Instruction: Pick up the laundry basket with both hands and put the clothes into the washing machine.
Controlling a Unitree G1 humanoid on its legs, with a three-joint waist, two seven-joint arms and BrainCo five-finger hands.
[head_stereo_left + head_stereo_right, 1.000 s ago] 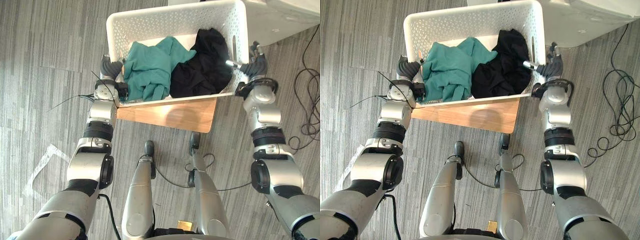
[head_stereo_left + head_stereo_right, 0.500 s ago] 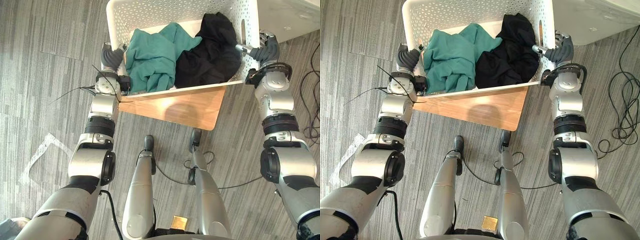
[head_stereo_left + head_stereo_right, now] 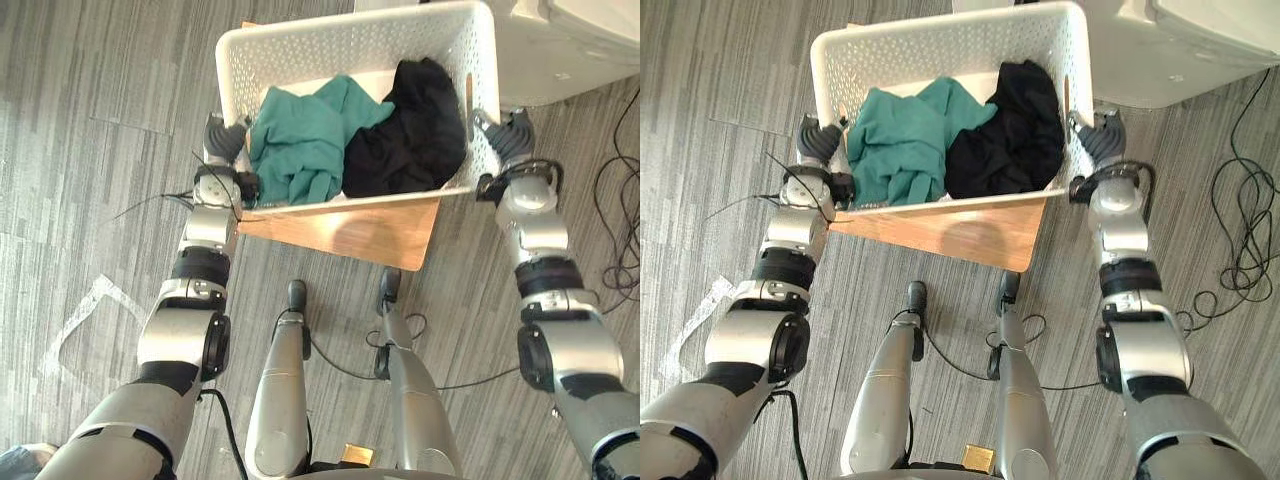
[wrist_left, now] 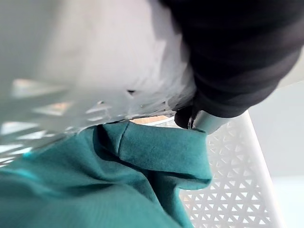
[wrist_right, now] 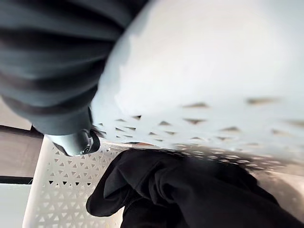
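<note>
- The floor (image 3: 90,150) is of grey planks with a wood grain, and it runs under the whole scene.
- A white washing machine (image 3: 565,55) stands at the far right, just beside the far right corner of the basket.
- The white perforated laundry basket (image 3: 330,45) is straight ahead, between the two arms and above a low wooden tabletop (image 3: 350,230). I cannot tell if it rests on the wood or is just above it.
- A teal garment (image 3: 300,140) lies crumpled in the left half of the basket.
- A black garment (image 3: 410,135) lies in the right half, touching the teal one.
- The left robot hand (image 3: 222,140) is clamped on the left wall of the basket, with one digit over the rim on the inner side, next to the teal cloth.
- The right robot hand (image 3: 508,135) is clamped on the right wall in the same way, near the black cloth.
- A pale tape mark (image 3: 85,315) is on the floor to the left, well apart from the basket.
</note>
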